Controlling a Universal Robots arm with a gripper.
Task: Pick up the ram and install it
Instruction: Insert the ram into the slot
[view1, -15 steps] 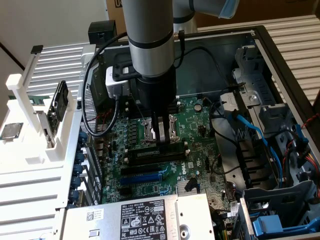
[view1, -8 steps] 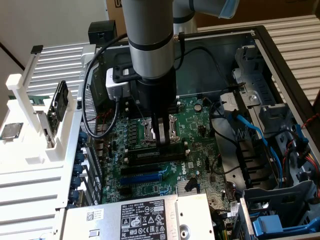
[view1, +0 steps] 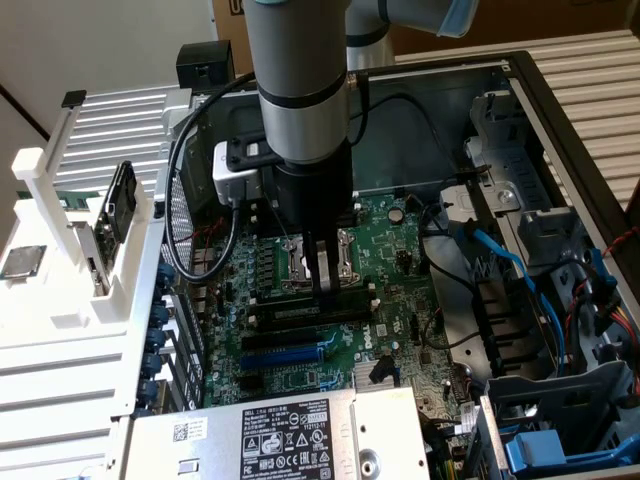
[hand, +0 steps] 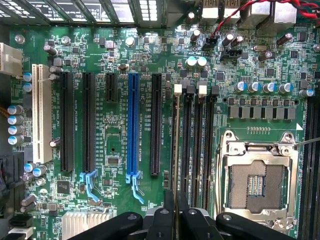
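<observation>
Ram (hand: 175, 150): we see it edge-on, a thin greenish strip running out from between the fingertips. It lies along the outermost of the four memory slots (hand: 199, 145), the one on the side away from the CPU socket (hand: 257, 182).

Progress: pick-up looks done to us, and install is partway. The stick is lined up on its slot, but we can't tell if it is pressed home. The white latch (hand: 177, 90) at the far end gives no clear sign.

Hand (hand: 175, 210): clenched on the ram, with the fingers nearly together and only the stick's thickness between them.

In the exterior view the hand (view1: 322, 275) is low over the motherboard (view1: 400, 250), inside the open PC case (view1: 520, 90). The blue expansion slot (hand: 132, 125) sits a few slots over with nothing in it.
</observation>
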